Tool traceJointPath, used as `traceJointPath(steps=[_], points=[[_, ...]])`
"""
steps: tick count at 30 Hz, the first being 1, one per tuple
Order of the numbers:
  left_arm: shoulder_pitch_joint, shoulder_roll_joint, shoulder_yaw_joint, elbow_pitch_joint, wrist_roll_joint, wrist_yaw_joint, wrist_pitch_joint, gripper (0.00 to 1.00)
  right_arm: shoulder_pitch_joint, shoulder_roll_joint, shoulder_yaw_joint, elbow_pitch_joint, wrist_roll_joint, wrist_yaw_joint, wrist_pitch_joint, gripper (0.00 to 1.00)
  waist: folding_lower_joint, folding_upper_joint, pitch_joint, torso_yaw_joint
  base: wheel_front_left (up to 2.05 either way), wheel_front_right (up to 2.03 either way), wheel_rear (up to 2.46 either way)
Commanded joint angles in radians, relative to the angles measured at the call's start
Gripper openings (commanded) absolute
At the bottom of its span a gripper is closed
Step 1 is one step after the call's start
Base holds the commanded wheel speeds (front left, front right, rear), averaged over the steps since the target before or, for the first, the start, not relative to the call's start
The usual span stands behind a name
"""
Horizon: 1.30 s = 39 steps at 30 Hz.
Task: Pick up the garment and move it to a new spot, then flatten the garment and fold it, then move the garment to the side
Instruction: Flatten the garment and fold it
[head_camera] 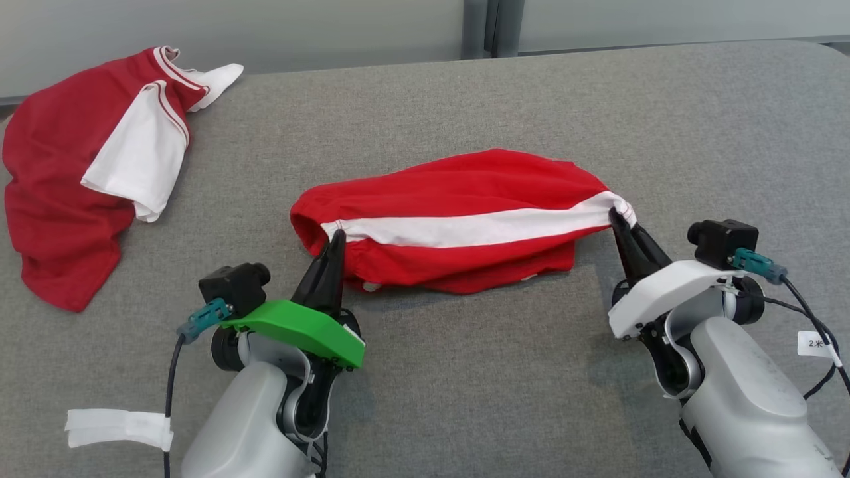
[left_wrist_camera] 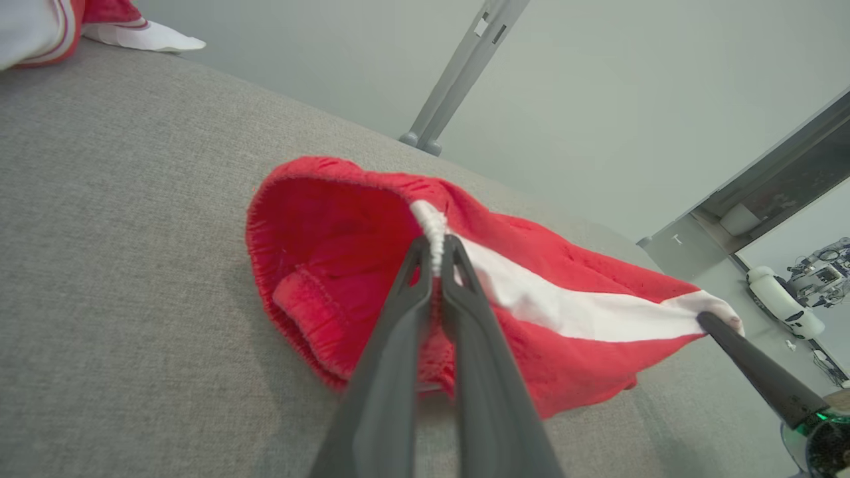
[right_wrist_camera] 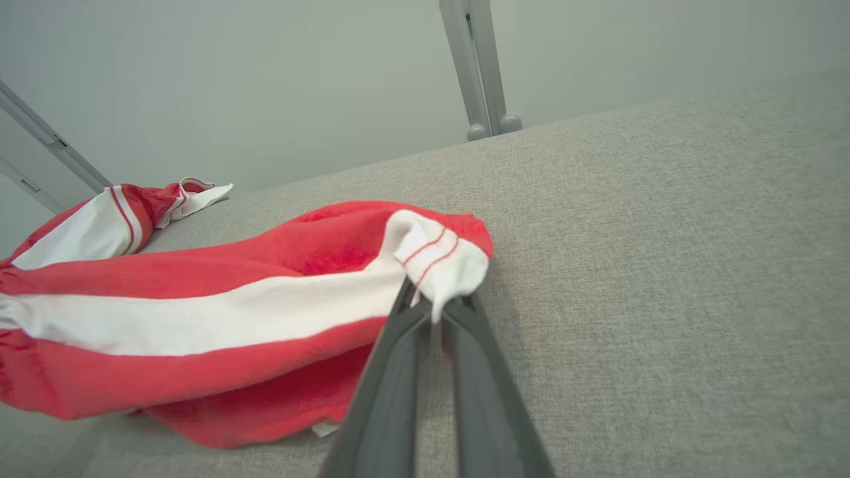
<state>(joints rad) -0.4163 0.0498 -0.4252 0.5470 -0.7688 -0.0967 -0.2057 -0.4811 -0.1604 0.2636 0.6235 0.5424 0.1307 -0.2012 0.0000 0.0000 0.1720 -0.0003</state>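
Note:
The garment (head_camera: 458, 219) is a pair of red shorts with a white side stripe, lying stretched across the middle of the grey table (head_camera: 465, 372). My left gripper (head_camera: 337, 234) is shut on the garment's waistband end, where the white stripe meets the gathered red edge (left_wrist_camera: 433, 244). At the opposite end my right gripper (head_camera: 621, 217) is shut on the white hem corner (right_wrist_camera: 435, 292). In the left wrist view the right gripper's dark finger (left_wrist_camera: 750, 365) shows at the far end of the stripe. The cloth between the two grips is drawn nearly taut.
A second red and white garment (head_camera: 93, 179) lies crumpled at the table's far left corner. A white strip of tape (head_camera: 116, 428) hangs off the left arm's cable. Grey cloth surface lies bare in front of and to the right of the shorts.

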Motion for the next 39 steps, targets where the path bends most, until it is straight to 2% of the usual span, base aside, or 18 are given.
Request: traceJointPath(steps=[1, 6, 14, 21, 28, 33, 36, 39], points=[[-0.002, 0.002, 0.008, -0.025, -0.022, -0.008, -0.017, 0.00, 0.015, -0.009, -0.011, -0.017, -0.004, 0.000, -0.013, 0.00, 0.0000, 0.0000, -0.007, 0.001, 0.00, 0.00, 0.00], [0.013, 0.003, 0.030, -0.112, -0.055, -0.017, -0.037, 0.00, 0.028, -0.022, -0.040, -0.082, -0.013, 0.000, -0.028, 0.00, 0.0000, 0.0000, -0.028, 0.000, 0.00, 0.00, 0.00], [0.030, 0.032, 0.062, -0.291, -0.062, -0.011, -0.045, 0.00, 0.049, -0.035, -0.075, -0.252, -0.048, 0.000, -0.017, 0.00, 0.0000, 0.0000, -0.073, -0.014, 0.00, 0.00, 0.00], [0.125, 0.086, 0.114, -0.617, -0.100, 0.038, -0.011, 0.00, 0.145, -0.031, -0.151, -0.577, -0.118, 0.000, 0.052, 0.00, 0.0000, 0.0000, -0.118, -0.040, 0.00, 0.00, 0.00], [0.171, 0.142, 0.149, -0.876, -0.153, 0.102, 0.090, 0.00, 0.226, 0.002, -0.202, -0.869, -0.156, 0.000, 0.147, 0.00, 0.0000, 0.0000, -0.143, -0.068, 0.00, 0.00, 0.00], [0.126, 0.175, 0.167, -0.911, -0.170, 0.131, 0.155, 0.00, 0.236, 0.020, -0.214, -0.953, -0.155, 0.000, 0.215, 0.00, 0.0000, 0.0000, -0.142, -0.085, 0.00, 0.00, 0.00], [0.090, 0.178, 0.175, -0.862, -0.202, 0.136, 0.188, 0.00, 0.207, 0.039, -0.209, -0.923, -0.121, 0.000, 0.248, 0.00, 0.0000, 0.0000, -0.126, -0.095, 0.00, 0.00, 0.00], [0.022, 0.175, 0.173, -0.778, -0.224, 0.126, 0.223, 0.00, 0.146, 0.025, -0.192, -0.838, -0.103, 0.000, 0.271, 0.00, 0.0000, 0.0000, -0.099, -0.102, 0.00, 0.00, 0.00]])
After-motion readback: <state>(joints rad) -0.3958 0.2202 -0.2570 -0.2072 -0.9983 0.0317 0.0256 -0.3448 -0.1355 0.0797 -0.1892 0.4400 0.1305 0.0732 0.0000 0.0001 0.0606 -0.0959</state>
